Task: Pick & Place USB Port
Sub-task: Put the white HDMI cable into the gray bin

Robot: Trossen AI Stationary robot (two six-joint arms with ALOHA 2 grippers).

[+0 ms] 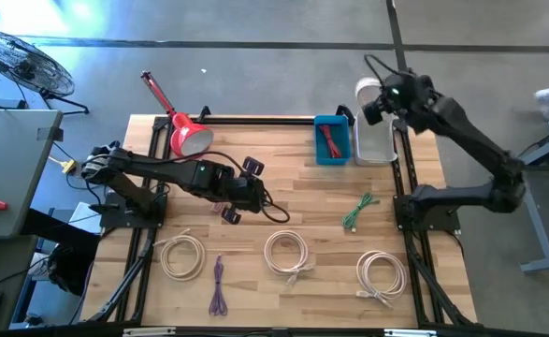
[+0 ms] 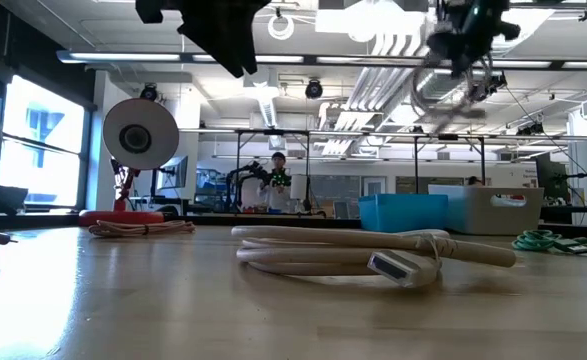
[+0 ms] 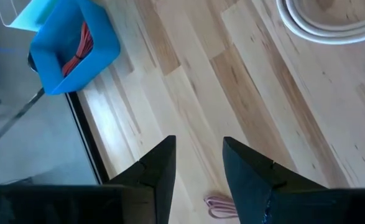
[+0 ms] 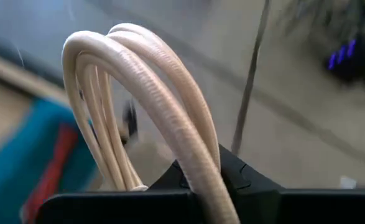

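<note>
- Right hand (image 1: 379,101): raised above the far right corner of the tabletop (image 1: 302,192), over the white bin (image 1: 375,142); fingers clamped on a coiled cream cable (image 4: 151,118), whose loops arch out past the fingers in the right wrist view
- In the low view the same cream cable (image 2: 451,85) hangs in loops from the right hand (image 2: 468,30), clear of the tabletop and above the white bin (image 2: 493,210)
- Left hand (image 1: 241,192): held over the middle of the tabletop, left of centre; its two fingers (image 3: 160,168) stand apart with bare wood between them, gripping nothing
- Blue bin (image 1: 332,140): at the far edge, touching the left side of the white bin; a red cable (image 1: 329,140) lies inside it
- Three further cream cable coils lie flat on the near half: left coil (image 1: 182,255), centre coil (image 1: 288,255), right coil (image 1: 382,274); all well apart from one another
- Green cable (image 1: 358,212): loose on the wood between the white bin and the right coil
- Purple cable (image 1: 219,285): near the front edge, between the left coil and the centre coil
- Red lamp (image 1: 185,131): at the far left corner of the tabletop
- A person (image 2: 278,180) stands in the room beyond the tabletop, seen in the low view
</note>
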